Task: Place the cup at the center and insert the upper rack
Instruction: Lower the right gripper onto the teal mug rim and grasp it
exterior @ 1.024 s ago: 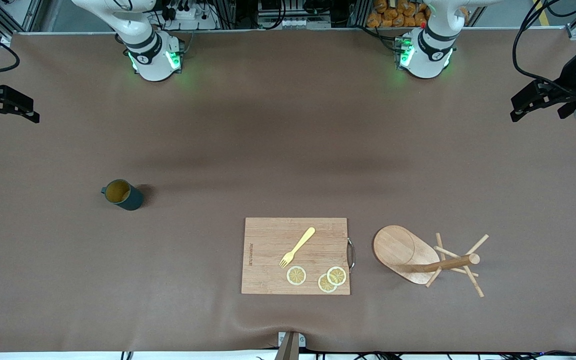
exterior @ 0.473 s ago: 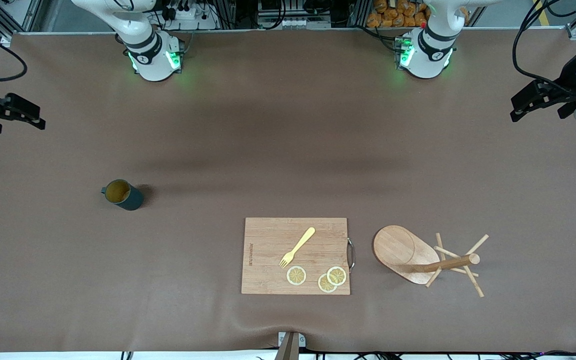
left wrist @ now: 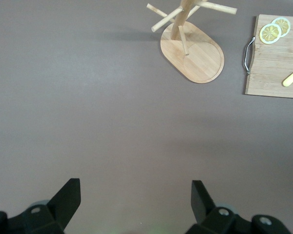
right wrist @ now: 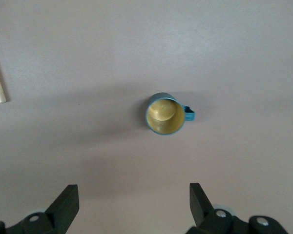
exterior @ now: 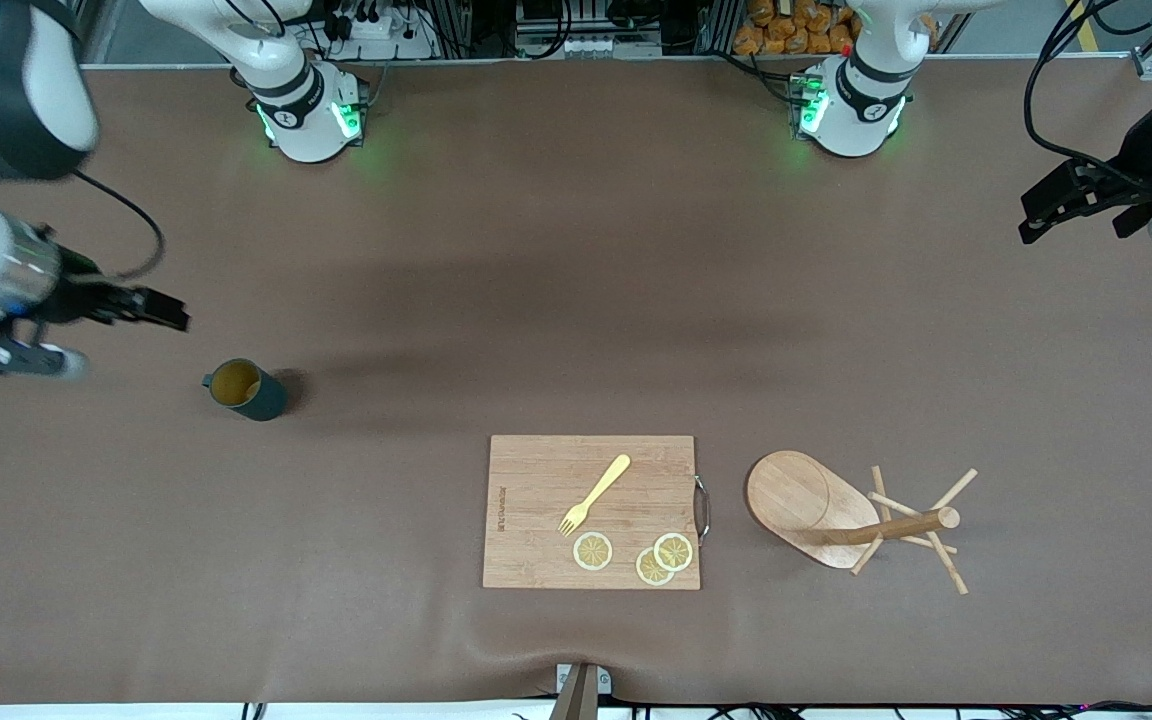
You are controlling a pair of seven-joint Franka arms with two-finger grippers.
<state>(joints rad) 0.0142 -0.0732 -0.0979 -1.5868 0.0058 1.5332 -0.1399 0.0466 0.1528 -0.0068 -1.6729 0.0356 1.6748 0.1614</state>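
The cup [exterior: 245,389] stands upright on the table [exterior: 556,280] toward the right arm's end, its tan inside bare, well apart from everything else; the upper rack [exterior: 851,520] stands on its oval base toward the left arm's end, just beside the cutting board [exterior: 591,511], which carries a yellow fork [exterior: 594,494] and three lemon slices [exterior: 651,556]; the right gripper [exterior: 151,307] hangs near the cup, jaws spread and holding nothing; the left gripper [exterior: 1061,205] waits at its table end, jaws spread too.
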